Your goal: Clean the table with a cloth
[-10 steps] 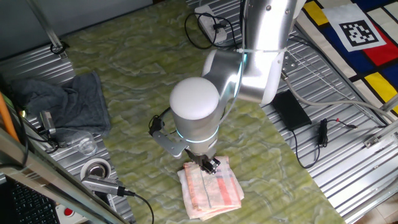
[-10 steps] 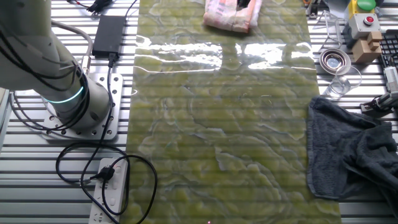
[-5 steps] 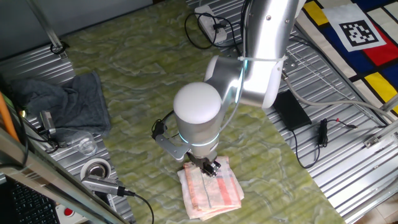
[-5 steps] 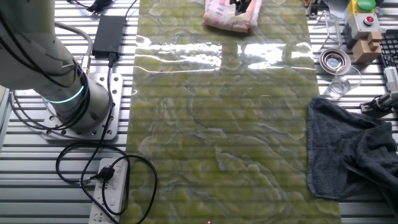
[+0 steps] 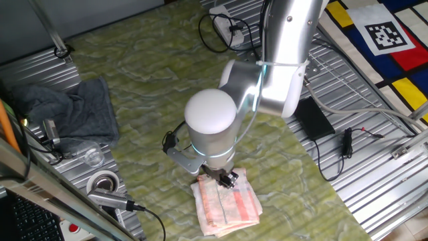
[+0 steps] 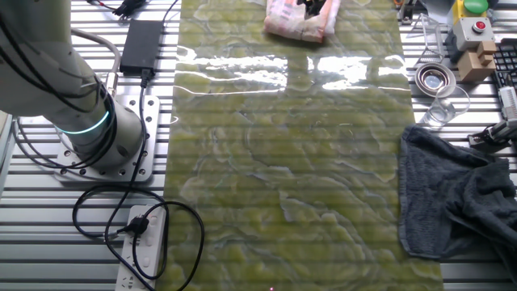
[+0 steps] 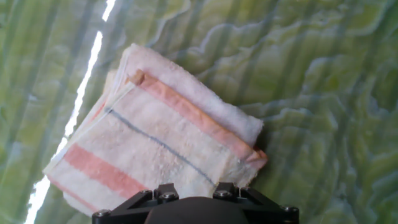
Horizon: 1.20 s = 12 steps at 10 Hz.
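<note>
1. Cloth (image 7: 158, 149) lies folded near one end of the table (image 5: 147, 80).
2. Gripper (image 5: 226, 178) sits at the cloth's edge; finger opening can't be made out.
3. Risk: an edge grab lifts only the top fold, so the cloth unfolds or bunches.

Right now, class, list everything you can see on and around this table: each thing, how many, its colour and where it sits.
table: one, mottled yellow-green, centre
cloth: one, folded, pink and white with orange stripes, near the table's end, under the gripper
grey cloth: one, dark grey, crumpled at the table's side
glass: one, clear, by the grey cloth
tape roll: one, silver, beside the glass
power brick: one, black, on the metal panel
power strip: one, white, near the arm's base
gripper: one, black, just above the cloth
</note>
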Motion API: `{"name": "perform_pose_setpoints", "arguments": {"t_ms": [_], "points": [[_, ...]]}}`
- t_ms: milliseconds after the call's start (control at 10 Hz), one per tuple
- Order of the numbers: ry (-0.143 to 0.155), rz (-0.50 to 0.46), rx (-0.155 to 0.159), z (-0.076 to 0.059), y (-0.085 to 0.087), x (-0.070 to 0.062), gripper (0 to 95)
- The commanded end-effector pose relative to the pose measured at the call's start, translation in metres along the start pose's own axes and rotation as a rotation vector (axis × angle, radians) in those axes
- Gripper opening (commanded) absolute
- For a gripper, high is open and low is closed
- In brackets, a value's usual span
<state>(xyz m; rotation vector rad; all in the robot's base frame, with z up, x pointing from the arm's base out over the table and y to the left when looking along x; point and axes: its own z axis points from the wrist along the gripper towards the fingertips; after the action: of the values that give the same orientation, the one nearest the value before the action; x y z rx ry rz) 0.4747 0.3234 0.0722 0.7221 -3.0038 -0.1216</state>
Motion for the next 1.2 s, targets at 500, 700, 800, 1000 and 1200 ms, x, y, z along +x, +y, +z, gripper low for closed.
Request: {"name": "perform_pose_setpoints", "arguments": {"t_ms": [500, 700, 800, 1000, 1200], "points": [[0.008, -0.039, -0.027, -0.001, 0.001, 0.000, 38.0], [0.008, -0.028, -0.026, 0.001, 0.009, -0.001, 38.0], [0.006, -0.018, -0.024, 0.005, 0.017, -0.002, 38.0], [0.002, -0.003, -0.021, 0.013, 0.030, -0.004, 38.0], [-0.014, 0.009, -0.012, 0.022, 0.040, -0.007, 57.0]]}}
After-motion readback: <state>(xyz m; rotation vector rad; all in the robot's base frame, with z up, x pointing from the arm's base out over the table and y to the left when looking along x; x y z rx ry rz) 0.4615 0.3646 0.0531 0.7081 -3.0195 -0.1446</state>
